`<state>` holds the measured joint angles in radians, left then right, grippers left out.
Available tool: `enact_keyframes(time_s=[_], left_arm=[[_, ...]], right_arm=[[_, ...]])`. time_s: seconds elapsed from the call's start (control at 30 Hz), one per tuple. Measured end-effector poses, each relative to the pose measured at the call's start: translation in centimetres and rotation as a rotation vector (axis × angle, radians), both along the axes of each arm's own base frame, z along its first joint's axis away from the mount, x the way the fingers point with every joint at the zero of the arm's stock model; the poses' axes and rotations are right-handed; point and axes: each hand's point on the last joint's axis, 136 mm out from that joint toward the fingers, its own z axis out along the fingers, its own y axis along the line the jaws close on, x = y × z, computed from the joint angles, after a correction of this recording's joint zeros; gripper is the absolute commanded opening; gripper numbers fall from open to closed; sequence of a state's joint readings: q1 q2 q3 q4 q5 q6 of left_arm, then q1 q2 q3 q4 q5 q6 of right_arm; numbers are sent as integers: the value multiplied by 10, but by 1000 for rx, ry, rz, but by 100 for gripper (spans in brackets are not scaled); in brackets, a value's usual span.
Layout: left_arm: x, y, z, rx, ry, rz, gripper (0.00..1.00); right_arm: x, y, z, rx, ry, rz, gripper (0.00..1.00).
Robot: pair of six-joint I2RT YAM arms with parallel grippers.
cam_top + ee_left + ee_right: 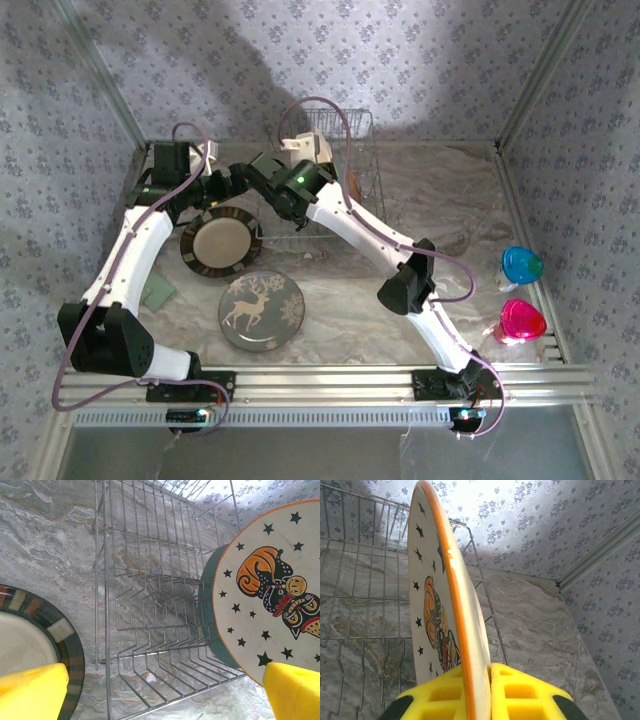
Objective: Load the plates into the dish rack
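My right gripper [487, 674] is shut on the rim of the orange-cream star plate [435, 600], holding it upright and edge-on over the dish rack [365, 580]. The left wrist view shows that plate's [270, 595] face, with the dark teal plate [207, 605] standing in the wire rack [150, 580] just behind it. My left gripper [165, 685] is open with nothing between its fingers, hovering at the rack's left end. The brown striped plate [220, 243] and the grey reindeer plate [262, 311] lie flat on the table in front of the rack [345, 150].
A blue cup [521, 266] and a pink cup [522, 322] stand at the right edge of the table. A green cloth [158, 292] lies under the left arm. Patterned walls close in the table at the back and both sides.
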<state>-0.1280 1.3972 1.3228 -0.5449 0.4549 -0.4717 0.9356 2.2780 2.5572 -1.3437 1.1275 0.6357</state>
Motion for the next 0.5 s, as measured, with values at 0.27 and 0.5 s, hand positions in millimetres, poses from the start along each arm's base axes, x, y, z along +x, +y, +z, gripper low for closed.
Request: enact_keyframes(time_s=[0.27, 0.5], left_arm=[[0, -1, 0, -2, -2, -2, 99], [0, -1, 0, -5, -3, -4, 99]], right_arm=[[2, -14, -5, -42, 32, -24, 0], [5, -25, -17, -29, 80, -48, 0]])
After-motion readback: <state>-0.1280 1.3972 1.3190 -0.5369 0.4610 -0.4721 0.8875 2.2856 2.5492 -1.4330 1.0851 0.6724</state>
